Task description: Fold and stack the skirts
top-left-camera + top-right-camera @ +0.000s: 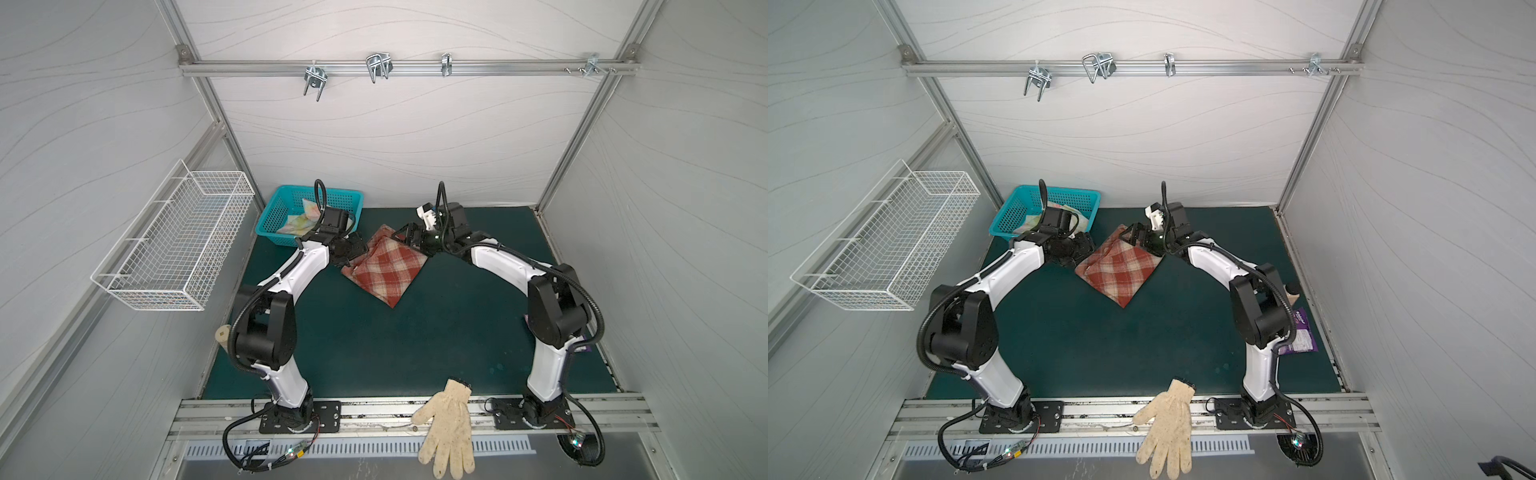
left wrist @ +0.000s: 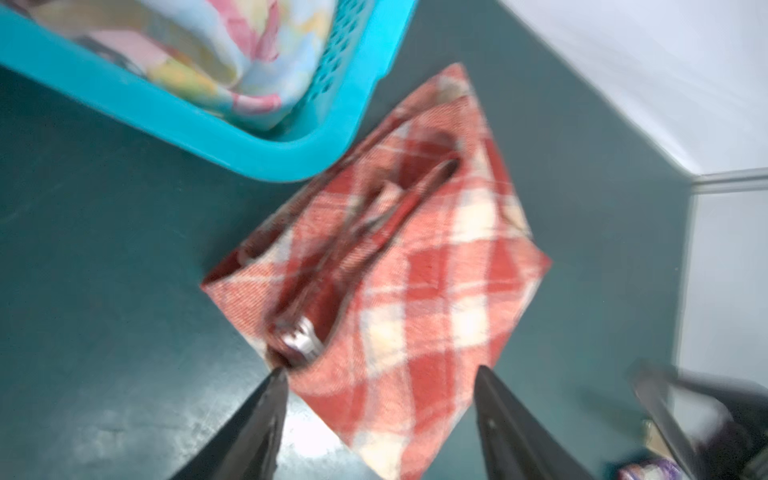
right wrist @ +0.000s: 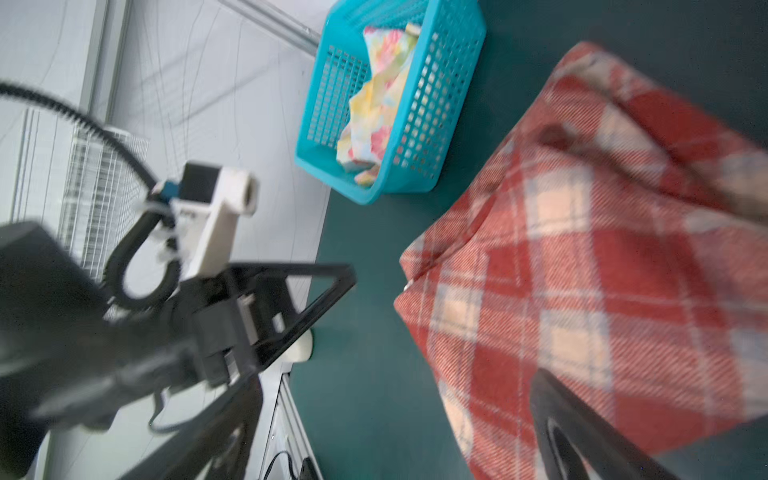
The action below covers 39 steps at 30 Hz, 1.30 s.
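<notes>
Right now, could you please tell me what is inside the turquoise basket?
The pastel floral skirt lies crumpled inside the turquoise basket. Anything beneath the cloth is covered and cannot be seen.

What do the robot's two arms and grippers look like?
Both the left arm and right arm have white shell links, black joint housings and black corrugated cable conduit looping outside. The left gripper and right gripper are black, with slim tapering fingers.

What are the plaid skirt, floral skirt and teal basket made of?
Plaid skirt: thick woven cloth, likely wool-like, matte; diagonal twill ribs show.
Floral skirt: thin light fabric, perhaps cotton; crumples in sharp creases.
Basket: moulded plastic, slight sheen, perforated walls.
</notes>
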Each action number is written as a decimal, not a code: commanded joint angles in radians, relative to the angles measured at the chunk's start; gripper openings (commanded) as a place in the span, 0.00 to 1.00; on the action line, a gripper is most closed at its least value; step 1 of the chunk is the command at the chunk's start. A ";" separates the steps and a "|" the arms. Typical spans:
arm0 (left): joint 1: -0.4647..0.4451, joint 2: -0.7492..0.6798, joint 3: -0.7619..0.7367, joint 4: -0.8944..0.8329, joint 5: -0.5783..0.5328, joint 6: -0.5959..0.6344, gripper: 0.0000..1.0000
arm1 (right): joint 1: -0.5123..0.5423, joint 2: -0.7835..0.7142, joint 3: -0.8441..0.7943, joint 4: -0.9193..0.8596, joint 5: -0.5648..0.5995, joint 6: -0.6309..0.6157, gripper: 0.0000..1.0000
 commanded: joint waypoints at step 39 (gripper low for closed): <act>-0.055 0.373 0.084 0.062 -0.003 -0.088 0.93 | -0.069 0.087 -0.340 0.050 0.066 0.026 0.99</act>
